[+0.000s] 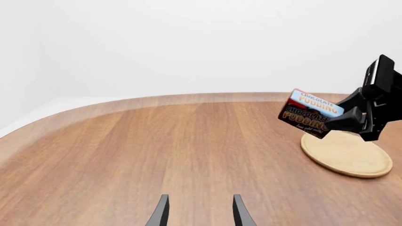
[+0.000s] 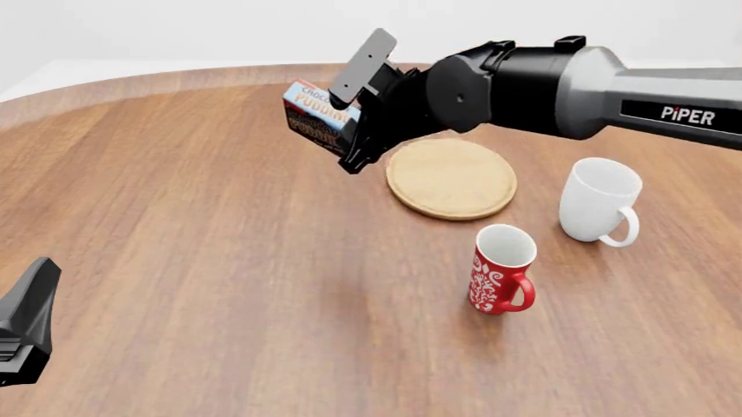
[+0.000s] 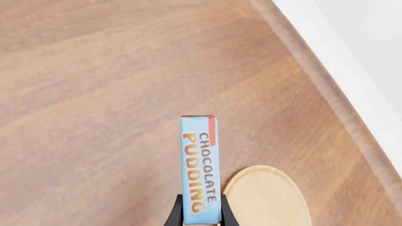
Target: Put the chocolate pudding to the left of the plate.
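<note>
**Inspector:** Chocolate pudding (image 2: 311,115) is off the table (image 2: 208,261), gripped in the right gripper (image 2: 347,130), tilted, printed face outward. It hangs above the wood just left of the plate (image 2: 453,178), near the plate's far-left rim.

**Clerk:** Finger state, right side?

**Inspector:** Clenched on the carton. In the right wrist view both fingers (image 3: 173,214) press the carton's (image 3: 199,169) narrow sides, light blue top facing the camera, plate (image 3: 267,197) beside it.

**Clerk:** Left gripper?

**Inspector:** Left gripper (image 1: 199,212) is low over bare wood at the near-left of the table, well apart from everything. Its two fingers stand spread, nothing between them.

**Clerk:** Containers?

**Inspector:** Plate: light-wood disc, flat on the table, nothing on it. White mug (image 2: 599,201): upright, right of the plate, handle toward the near right; interior white, no contents visible. Red mug (image 2: 502,269) with white pattern: upright, nearer than the plate, handle to the right; what shows of the inside is white, no contents visible.

**Clerk:** Left wrist view?

**Inspector:** Carton (image 1: 309,113) held tilted above the plate's (image 1: 347,155) edge.
</note>
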